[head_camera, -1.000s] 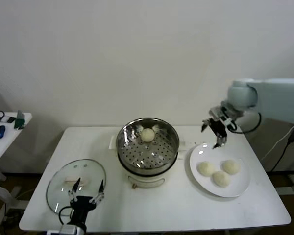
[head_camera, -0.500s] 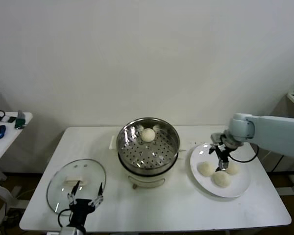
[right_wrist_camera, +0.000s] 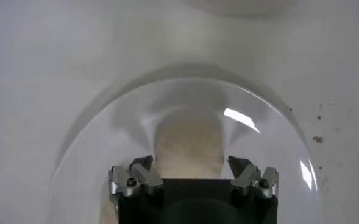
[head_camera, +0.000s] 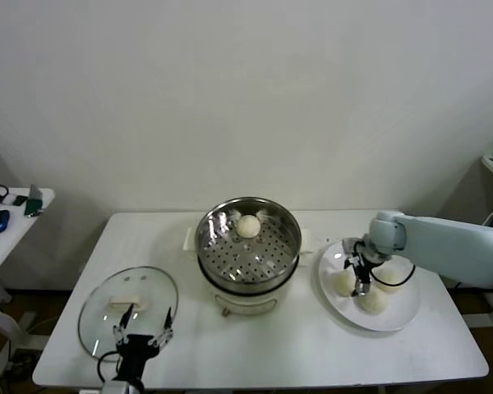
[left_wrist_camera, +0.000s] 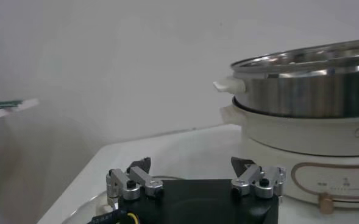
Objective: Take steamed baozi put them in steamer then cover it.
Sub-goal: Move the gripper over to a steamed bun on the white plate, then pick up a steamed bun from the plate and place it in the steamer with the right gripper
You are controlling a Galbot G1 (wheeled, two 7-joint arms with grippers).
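Cream-white baozi [head_camera: 343,283] sits on the plate [head_camera: 398,316] right of the steamer [head_camera: 248,236], my right hand [head_camera: 359,277] spread over it, and closing off-centre could squash the soft dough or roll it away.

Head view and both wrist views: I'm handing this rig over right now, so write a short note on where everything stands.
Right gripper: open, low over the white plate, fingers either side of the left-hand bun, not closed on it.
Left gripper: open, idle at the table's near-left edge beside the glass lid.
Steamer: uncovered, one baozi inside at the back.
Plate: three buns, including one at the near side and one on the right.
Done: one bun loaded.
Left: move the three plate buns into the steamer, then put the lid on.
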